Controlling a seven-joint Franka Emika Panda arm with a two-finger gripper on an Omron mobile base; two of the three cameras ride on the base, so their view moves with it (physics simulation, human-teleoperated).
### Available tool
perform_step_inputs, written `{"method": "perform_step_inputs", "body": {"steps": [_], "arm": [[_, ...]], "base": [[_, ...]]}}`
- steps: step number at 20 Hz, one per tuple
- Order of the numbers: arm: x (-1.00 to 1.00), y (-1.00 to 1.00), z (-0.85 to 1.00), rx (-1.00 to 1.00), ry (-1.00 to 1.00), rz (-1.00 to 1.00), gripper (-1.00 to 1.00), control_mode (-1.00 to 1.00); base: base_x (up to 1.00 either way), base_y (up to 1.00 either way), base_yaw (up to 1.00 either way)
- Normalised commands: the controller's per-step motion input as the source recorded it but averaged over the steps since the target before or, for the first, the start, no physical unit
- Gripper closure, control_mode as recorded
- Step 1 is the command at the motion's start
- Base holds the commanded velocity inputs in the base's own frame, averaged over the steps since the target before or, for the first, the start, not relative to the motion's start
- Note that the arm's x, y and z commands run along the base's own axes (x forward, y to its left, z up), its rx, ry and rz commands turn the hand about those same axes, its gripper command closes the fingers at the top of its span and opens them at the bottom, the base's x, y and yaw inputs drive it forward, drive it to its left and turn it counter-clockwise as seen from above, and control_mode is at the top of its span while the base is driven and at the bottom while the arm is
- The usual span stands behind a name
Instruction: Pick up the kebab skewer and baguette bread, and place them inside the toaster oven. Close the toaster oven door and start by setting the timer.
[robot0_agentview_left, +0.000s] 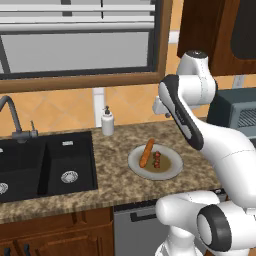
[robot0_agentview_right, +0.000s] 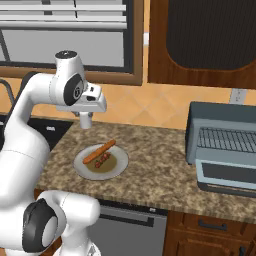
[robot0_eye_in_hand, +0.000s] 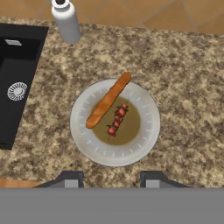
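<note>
kebab skewer (robot0_eye_in_hand: 118, 119) and baguette bread (robot0_eye_in_hand: 108, 100) lie side by side on the plate (robot0_eye_in_hand: 144, 144) straight below the jaws, which hang narrowed and empty over the worktop (robot0_eye_in_hand: 188, 78); toaster oven (robot0_agentview_right: 222, 145) off to their right, door (robot0_agentview_right: 225, 175) down

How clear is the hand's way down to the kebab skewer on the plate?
Probably clear: the hand hangs above the plate, nothing lies over the kebab skewer, and the baguette bread beside it is the only close neighbour. Its jaws look partly open.
</note>
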Motion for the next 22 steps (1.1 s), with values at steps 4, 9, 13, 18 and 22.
{"method": "perform_step_inputs", "body": {"steps": [4, 9, 13, 18, 22], "arm": [[0.00, 0.00, 0.00, 0.00, 0.00, 0.00, -1.00, 1.00], [0.00, 0.00, 0.00, 0.00, 0.00, 0.00, -1.00, 1.00], [0.00, 0.00, 0.00, 0.00, 0.00, 0.00, -1.00, 1.00], [0.00, 0.00, 0.00, 0.00, 0.00, 0.00, -1.00, 1.00], [0.00, 0.00, 0.00, 0.00, 0.00, 0.00, -1.00, 1.00]], "base": [[0.00, 0.00, 0.00], [-0.19, -0.38, -0.06], [-0.10, -0.78, -0.18], [0.01, -0.76, -0.11], [0.16, -0.66, 0.15]]}}
